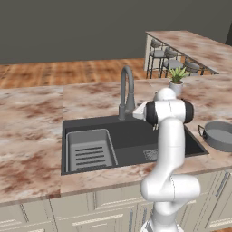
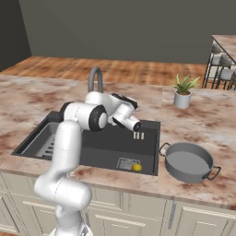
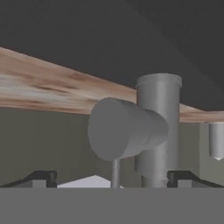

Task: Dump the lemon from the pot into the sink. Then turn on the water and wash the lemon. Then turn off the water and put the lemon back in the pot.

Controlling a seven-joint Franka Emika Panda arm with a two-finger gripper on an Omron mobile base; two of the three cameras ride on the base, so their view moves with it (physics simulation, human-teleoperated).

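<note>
The yellow lemon [image 2: 137, 167] lies in the dark sink [image 2: 105, 152] by the drain grate, near its front right corner. The shallow grey pot [image 2: 189, 161] stands upright and empty on the counter, right of the sink [image 1: 90, 123]; it appears at the right edge as the pot [image 1: 221, 135]. My gripper [image 2: 138, 136] is open beside the faucet at the sink's back edge with nothing between its fingers. In the hand view the open gripper [image 3: 113, 178] faces the faucet's handle knob [image 3: 124, 129] and base column [image 3: 159, 105] at close range. No water falls from the spout tip [image 3: 216, 141].
The tall arched faucet [image 1: 127, 88] rises behind the sink. A ribbed rack insert [image 1: 88, 149] fills the basin's left part. A small potted plant [image 2: 183, 93] stands on the counter behind the pot. Bar stools [image 1: 163, 56] stand at a far counter.
</note>
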